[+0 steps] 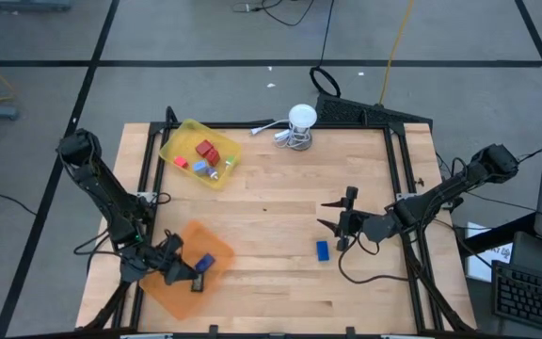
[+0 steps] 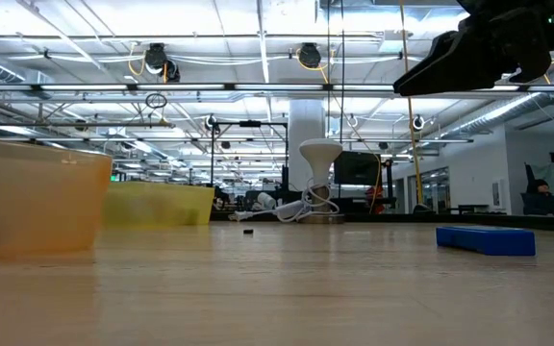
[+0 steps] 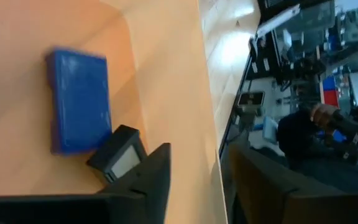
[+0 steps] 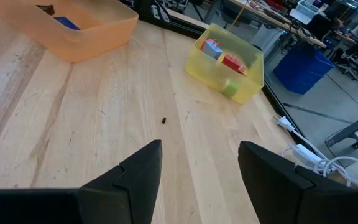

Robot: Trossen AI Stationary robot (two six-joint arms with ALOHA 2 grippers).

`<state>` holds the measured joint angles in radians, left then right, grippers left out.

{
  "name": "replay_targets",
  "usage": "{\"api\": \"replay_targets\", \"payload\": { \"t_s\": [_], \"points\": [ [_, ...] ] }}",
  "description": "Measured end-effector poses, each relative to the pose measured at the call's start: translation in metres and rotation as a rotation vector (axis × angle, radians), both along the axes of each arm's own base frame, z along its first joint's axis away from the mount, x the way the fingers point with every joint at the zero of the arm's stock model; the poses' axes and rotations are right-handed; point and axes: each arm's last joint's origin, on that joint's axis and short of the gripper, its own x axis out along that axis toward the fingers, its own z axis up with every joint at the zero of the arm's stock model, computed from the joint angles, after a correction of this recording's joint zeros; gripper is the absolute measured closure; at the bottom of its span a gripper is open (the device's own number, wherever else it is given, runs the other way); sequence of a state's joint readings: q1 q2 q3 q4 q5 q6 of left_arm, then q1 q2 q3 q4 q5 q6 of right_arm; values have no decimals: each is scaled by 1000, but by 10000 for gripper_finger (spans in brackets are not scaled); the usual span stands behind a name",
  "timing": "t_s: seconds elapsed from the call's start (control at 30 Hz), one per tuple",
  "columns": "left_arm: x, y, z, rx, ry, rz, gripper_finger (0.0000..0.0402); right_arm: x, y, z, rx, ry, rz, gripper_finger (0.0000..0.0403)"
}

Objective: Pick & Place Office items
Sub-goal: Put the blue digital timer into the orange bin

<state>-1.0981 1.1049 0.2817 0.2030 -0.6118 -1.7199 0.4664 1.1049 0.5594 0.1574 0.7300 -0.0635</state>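
Observation:
My left gripper hangs low over the orange tray at the table's near left. A blue piece lies flat on the tray floor, and a small black piece lies right at the gripper's tip; I cannot tell whether they touch. My right gripper stands open above the table at the right, with nothing between its fingers. Another blue piece lies flat on the wood just near-left of it. The yellow tray at the far left holds red, blue and green pieces.
A white round object with a coiled cable stands at the far edge. A tiny dark speck lies on the bare wood between the trays and my right gripper. Black rails run along the table's left and right sides.

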Motion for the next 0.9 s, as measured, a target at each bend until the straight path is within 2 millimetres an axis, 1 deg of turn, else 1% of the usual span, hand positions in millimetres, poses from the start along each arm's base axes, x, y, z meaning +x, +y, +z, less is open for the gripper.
{"api": "replay_targets", "payload": {
  "t_s": [0.1,0.2,0.33,0.43,0.53,0.6,0.67,0.73,0.8,0.9],
  "points": [
    [0,-2,1,-12,3,-49,202,0,0,0,0,0,0,202],
    [1,-5,7,-12,-53,-89,175,0,0,0,0,0,0,202],
    [4,-9,21,28,-223,-139,154,0,0,0,0,0,0,202],
    [6,-8,40,109,-421,-131,146,0,0,0,-1,1,0,202],
    [6,-2,65,254,-645,-56,142,0,0,0,-2,1,0,202],
    [8,5,80,428,-767,36,142,0,0,0,-3,0,1,202],
    [12,14,90,624,-825,144,144,1,0,1,-5,-9,4,202],
    [20,23,96,736,-840,233,146,1,1,3,-11,-27,11,202],
    [32,33,97,791,-841,291,146,2,3,6,-4,-58,25,202],
    [57,46,94,846,-855,300,143,3,7,12,13,-102,73,202]
  ]
}}
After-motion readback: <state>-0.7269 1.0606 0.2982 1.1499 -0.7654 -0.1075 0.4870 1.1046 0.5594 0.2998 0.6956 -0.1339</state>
